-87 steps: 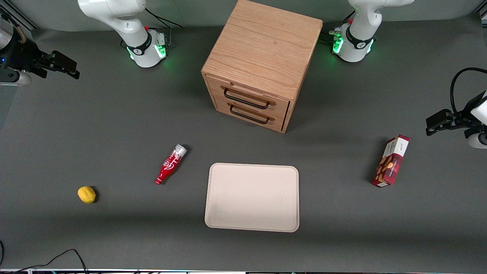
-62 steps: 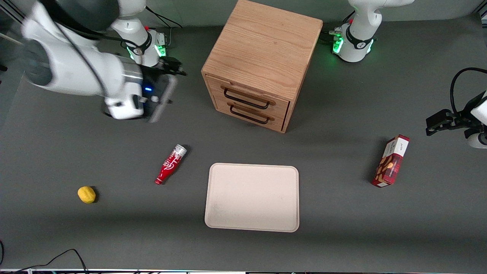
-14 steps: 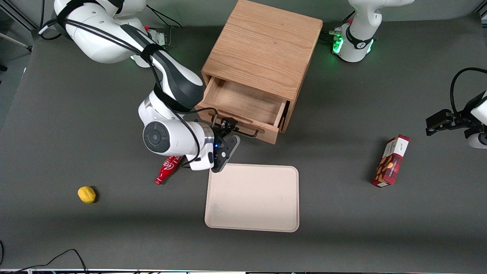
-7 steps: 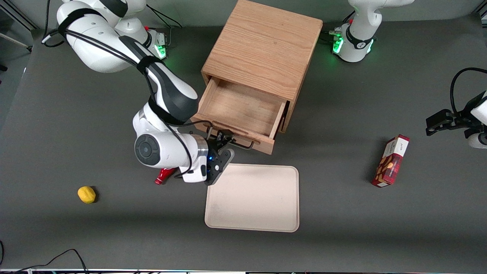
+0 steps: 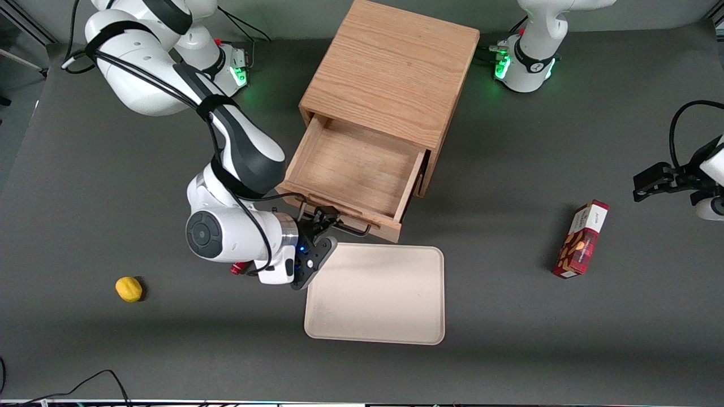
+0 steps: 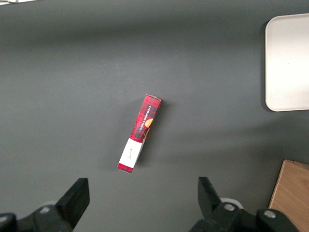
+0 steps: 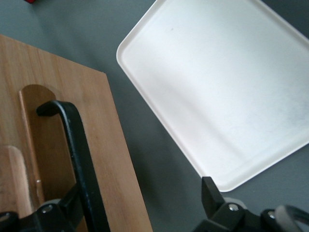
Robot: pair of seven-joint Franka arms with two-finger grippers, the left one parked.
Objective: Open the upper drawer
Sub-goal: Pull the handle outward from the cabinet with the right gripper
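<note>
The wooden cabinet (image 5: 390, 68) stands at the middle of the table. Its upper drawer (image 5: 350, 169) is pulled far out toward the front camera, and its inside shows bare wood. The thin black wire handle (image 5: 353, 229) runs along the drawer front. My right gripper (image 5: 323, 219) is at the handle's end nearer the working arm. In the right wrist view the gripper (image 7: 135, 212) is open, with one finger (image 7: 48, 212) against the black handle (image 7: 79, 159) and the other finger (image 7: 211, 193) over the grey table. The lower drawer is hidden under the open one.
A cream tray (image 5: 376, 294) lies just in front of the open drawer, also in the right wrist view (image 7: 217, 87). A red bottle (image 5: 236, 269) is mostly hidden under my arm. A yellow lemon (image 5: 129, 289) lies toward the working arm's end. A red snack box (image 5: 581, 239) stands toward the parked arm's end.
The upper drawer went from shut to pulled far out toward the front camera. My gripper came to the handle and moved with it toward the tray.
</note>
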